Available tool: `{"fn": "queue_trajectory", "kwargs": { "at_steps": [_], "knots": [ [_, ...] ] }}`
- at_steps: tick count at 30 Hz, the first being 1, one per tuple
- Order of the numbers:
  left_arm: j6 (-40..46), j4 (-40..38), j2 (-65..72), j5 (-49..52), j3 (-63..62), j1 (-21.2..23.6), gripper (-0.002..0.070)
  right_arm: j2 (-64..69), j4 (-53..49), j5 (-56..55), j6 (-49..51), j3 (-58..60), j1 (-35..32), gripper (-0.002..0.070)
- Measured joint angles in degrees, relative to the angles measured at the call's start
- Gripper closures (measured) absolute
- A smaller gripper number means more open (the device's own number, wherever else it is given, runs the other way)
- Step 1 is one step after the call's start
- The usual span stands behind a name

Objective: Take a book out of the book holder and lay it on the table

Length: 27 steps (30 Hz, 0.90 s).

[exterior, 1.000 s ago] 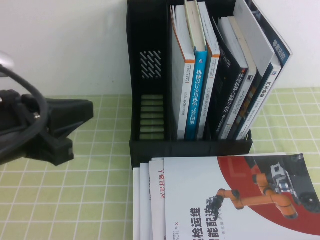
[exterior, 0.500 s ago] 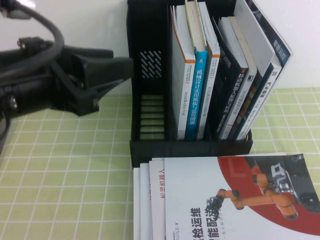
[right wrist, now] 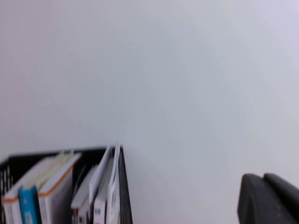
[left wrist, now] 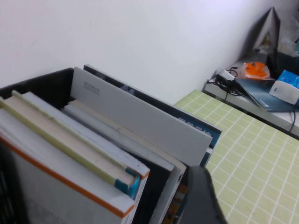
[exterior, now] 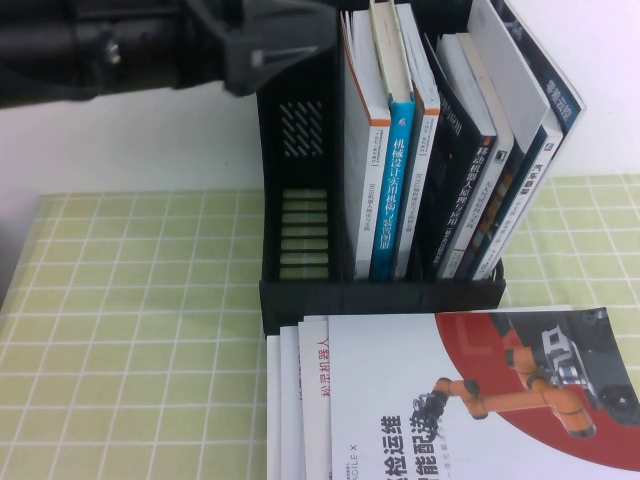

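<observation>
Reaching in from nine o'clock along the top of the high view, the black left gripper (exterior: 285,35) is held above the empty left compartment of the tall black plastic book holder (exterior: 300,180), its jaws spread and nothing grasped. One dark finger (left wrist: 201,196) is seen over the upright books in its wrist view. A light green cloth table (exterior: 130,330) with a white grid is spread below a plain white wall. The large thin white-covered book (exterior: 515,75) with a white spine is leaned in the right compartment, at two o'clock. A white-and-red book (exterior: 480,400) showing an orange robot arm is laid flat at five o'clock. The right gripper (right wrist: 268,198) is clenched shut, raised before the wall.
</observation>
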Motion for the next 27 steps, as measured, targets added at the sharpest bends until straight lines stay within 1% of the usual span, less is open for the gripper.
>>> {"fn": "queue_trajectory", "kwargs": {
  "at_steps": [4, 7, 9, 11, 14, 17, 20, 21, 23, 25, 27],
  "knots": [
    [0.00, 1.41, 5.29, 0.55, -5.30, -3.54, 0.0270, 12.49, -2.93, 13.40, -2.51, -10.16, 0.00, 0.0678],
    [0.00, 3.65, 8.88, 1.04, -8.45, -6.65, 0.0270, 20.88, -4.86, 20.18, -3.74, -16.15, 0.00, 0.0678],
    [0.00, 4.66, 11.26, 0.91, -10.05, -8.50, 0.0270, 25.40, -4.31, 21.47, -3.80, -18.82, 0.00, 0.0678],
    [0.24, 5.10, 14.00, 0.04, -11.42, -10.30, 0.0270, 28.59, -1.38, 21.49, -3.89, -19.85, 0.00, 0.0678],
    [1.90, 5.84, 17.88, -1.47, -12.63, -13.52, 0.0270, 33.01, 4.73, 21.49, -4.20, -20.25, 0.00, 0.0678],
    [3.97, 7.05, 20.94, -3.14, -14.11, -16.07, 0.0270, 38.15, 11.54, 21.03, -8.53, -20.25, 0.00, 0.0678],
    [5.58, 8.04, 23.42, -6.04, -14.86, -18.39, 0.0270, 43.25, 22.38, 18.09, -18.40, -20.25, 0.00, 0.0678],
    [5.70, 8.15, 24.13, -7.28, -14.86, -19.11, 0.0270, 44.79, 27.53, 16.60, -23.89, -20.25, 0.16, 0.0678],
    [6.22, 8.55, 25.47, -9.62, -14.91, -20.07, 0.0270, 46.83, 37.89, 13.00, -37.79, -20.25, 1.43, 0.0677],
    [6.97, 8.55, 27.02, -11.29, -14.91, -20.44, 0.0270, 48.45, 50.44, 9.28, -52.91, -20.25, 3.64, 0.0675],
    [7.09, 8.19, 28.39, -11.82, -14.91, -20.57, 0.0270, 49.80, 62.25, 7.21, -65.14, -20.25, 5.72, 0.0671]
  ]
}}
